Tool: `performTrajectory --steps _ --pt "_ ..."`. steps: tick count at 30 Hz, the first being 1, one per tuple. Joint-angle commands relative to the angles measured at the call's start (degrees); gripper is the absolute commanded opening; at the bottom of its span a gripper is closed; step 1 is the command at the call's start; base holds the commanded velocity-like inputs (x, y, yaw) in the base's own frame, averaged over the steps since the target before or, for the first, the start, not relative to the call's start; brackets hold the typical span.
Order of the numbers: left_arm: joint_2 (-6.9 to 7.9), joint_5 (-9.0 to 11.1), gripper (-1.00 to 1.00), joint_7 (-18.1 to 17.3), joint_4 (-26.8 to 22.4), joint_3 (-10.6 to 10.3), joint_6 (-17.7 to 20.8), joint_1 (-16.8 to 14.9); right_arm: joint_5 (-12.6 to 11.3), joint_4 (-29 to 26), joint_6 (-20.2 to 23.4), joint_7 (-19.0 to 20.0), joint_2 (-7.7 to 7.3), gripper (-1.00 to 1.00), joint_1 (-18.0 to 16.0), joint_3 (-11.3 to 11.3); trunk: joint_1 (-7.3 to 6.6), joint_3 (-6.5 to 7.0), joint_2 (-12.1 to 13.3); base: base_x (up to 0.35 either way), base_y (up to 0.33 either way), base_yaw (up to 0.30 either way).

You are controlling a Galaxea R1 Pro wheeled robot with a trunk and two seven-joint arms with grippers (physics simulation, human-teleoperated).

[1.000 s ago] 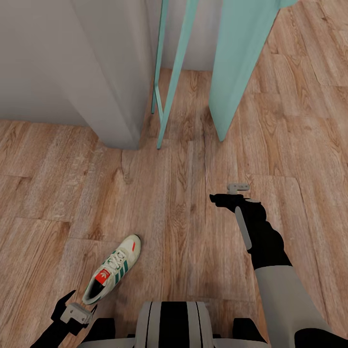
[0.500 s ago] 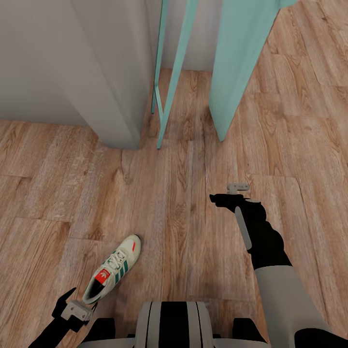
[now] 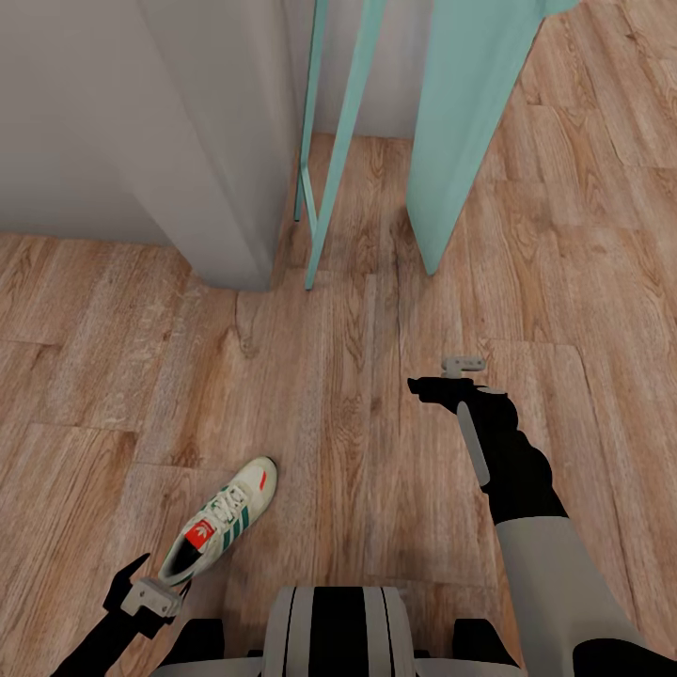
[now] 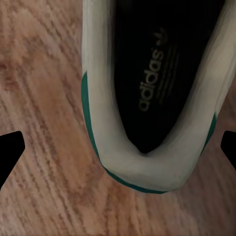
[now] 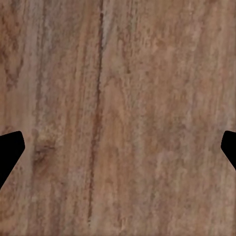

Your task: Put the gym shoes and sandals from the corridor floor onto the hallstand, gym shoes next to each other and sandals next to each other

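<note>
One cream-white lace-up gym shoe with green side stripes and a red tongue label [image 3: 219, 533] lies on its sole on the light brown wood-grain plank floor [image 3: 357, 442], toe pointing away from your base, heel nearest you; your left gripper [image 3: 149, 594] hangs at that heel, likely lined up for a grasp from behind; in the left wrist view the heel collar [image 4: 147, 167] sits between the two dark fingertips [image 4: 10, 155], spread wide with nothing held; your right gripper [image 3: 449, 376] hovers well apart over bare planks, fingers parted, empty; pale grey wall [image 3: 122, 122] and turquoise frame [image 3: 451, 122] stand ahead.
</note>
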Motion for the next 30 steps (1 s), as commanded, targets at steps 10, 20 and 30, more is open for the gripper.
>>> performTrajectory --steps 10,20,30 --pt "0.0 0.0 1.0 0.0 0.2 -0.1 0.1 -1.6 0.0 0.0 0.0 0.0 0.0 1.0 0.0 0.0 0.0 0.0 0.0 0.0 0.0 0.0" --pt "-0.04 0.0 -1.0 0.0 0.2 -0.1 0.1 -2.2 0.0 0.0 0.0 0.0 0.03 1.0 0.0 0.0 0.0 0.0 0.0 0.0 0.0 0.0" --pt "0.0 0.0 -1.0 0.0 0.2 -0.6 0.1 -2.4 0.0 0.0 0.0 0.0 0.02 1.0 0.0 0.0 0.0 0.0 0.0 0.0 0.0 0.0"
